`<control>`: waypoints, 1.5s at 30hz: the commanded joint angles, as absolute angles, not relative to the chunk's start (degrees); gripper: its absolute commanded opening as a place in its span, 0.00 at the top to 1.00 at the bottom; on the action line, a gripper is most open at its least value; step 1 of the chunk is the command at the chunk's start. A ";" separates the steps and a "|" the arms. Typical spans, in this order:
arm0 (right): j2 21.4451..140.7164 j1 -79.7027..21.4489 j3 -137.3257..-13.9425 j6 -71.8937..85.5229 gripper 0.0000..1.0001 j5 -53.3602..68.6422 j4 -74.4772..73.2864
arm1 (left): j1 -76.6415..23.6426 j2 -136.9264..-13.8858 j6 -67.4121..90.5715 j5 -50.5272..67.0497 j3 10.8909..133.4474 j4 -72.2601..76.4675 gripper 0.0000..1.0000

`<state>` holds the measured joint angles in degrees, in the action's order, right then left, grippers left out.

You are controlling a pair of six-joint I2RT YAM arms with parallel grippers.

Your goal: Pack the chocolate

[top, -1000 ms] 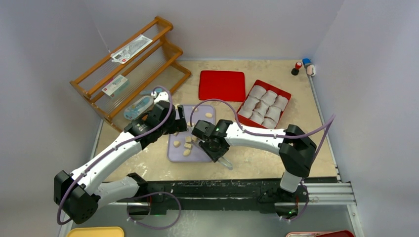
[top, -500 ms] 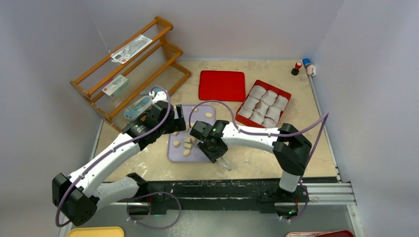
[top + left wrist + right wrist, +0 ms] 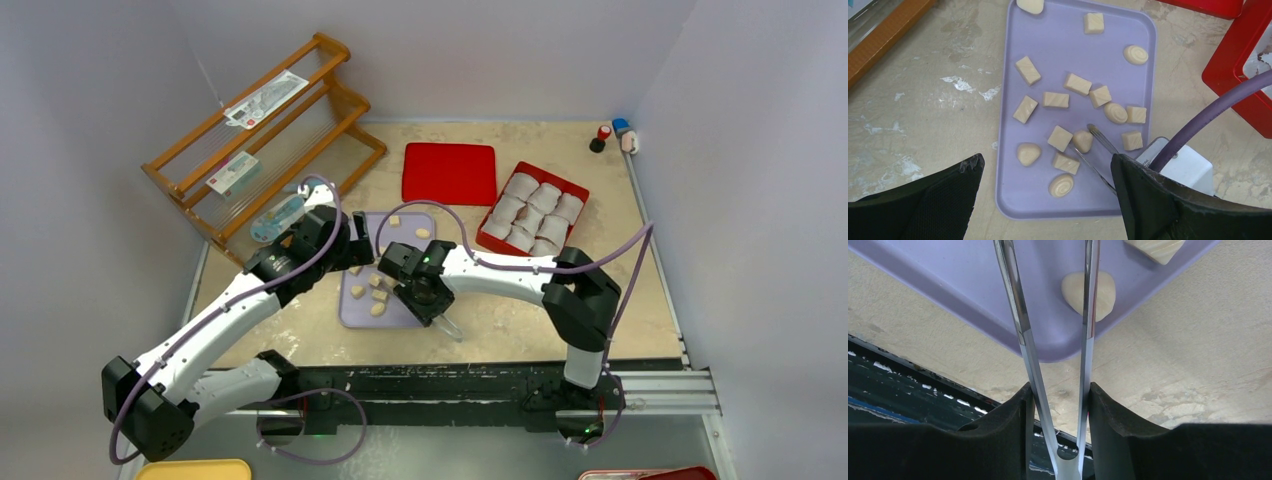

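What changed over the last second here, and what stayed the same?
The right hand, shut on the tweezers, moved slightly left over the lavender tray's near end, its elbow following; the tips now sit at a rounded chocolate. The left hand, open, drew slightly left. Nothing was picked up or released; a square chocolate beside the tips shifted slightly left, while the red box and red lid stayed put.

Polished metal tweezers (image 3: pixel 1020 325), smooth matt lilac plastic tray (image 3: pixel 1048 30), waxy pale chocolate (image 3: pixel 1055 100), scuffed stained tabletop (image 3: pixel 923 100), wooden rack (image 3: pixel 333 47).

Pale cream chocolate (image 3: pixel 1078 84), some swirl-patterned; lilac tray (image 3: pixel 1058 30); red lid (image 3: pixel 450 172); silver tweezers (image 3: pixel 1020 315).
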<state>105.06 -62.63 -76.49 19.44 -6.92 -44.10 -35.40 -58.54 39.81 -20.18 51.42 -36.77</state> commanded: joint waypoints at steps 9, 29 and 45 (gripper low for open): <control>101.73 -62.73 -77.39 20.24 1.00 -10.42 -46.91 | -35.68 -55.89 39.87 -24.48 54.48 -37.88 0.03; 96.15 -62.74 -78.91 21.24 1.00 -12.69 -49.70 | -35.71 -54.45 41.57 -30.10 58.44 -41.13 0.03; 93.69 -62.75 -80.50 21.65 1.00 -12.94 -51.27 | -35.69 -55.58 41.88 -30.49 58.64 -41.18 0.03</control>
